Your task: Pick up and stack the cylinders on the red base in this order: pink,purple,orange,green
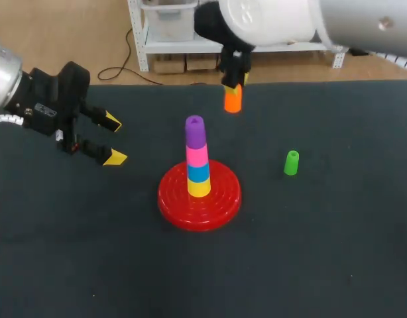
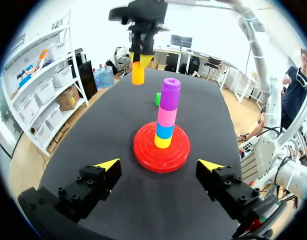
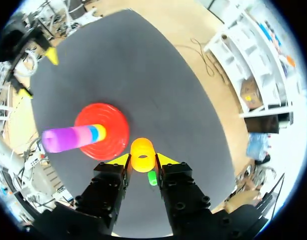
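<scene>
As the right gripper [image 1: 234, 84] clamps the orange cylinder [image 1: 232, 99] above the table [image 1: 336, 252] near its far edge, centring over the purple cylinder [image 1: 195, 131] should follow.

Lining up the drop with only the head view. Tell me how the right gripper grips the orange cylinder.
Observer: Right wrist view: the right gripper has both yellow tips against the orange cylinder, one on each side, with its open end toward the camera.
Operator: Now report its height.
Observer: Left wrist view: it hangs clear of the table, beyond the purple cylinder and roughly level with its top. I cannot tell more exactly.
</scene>
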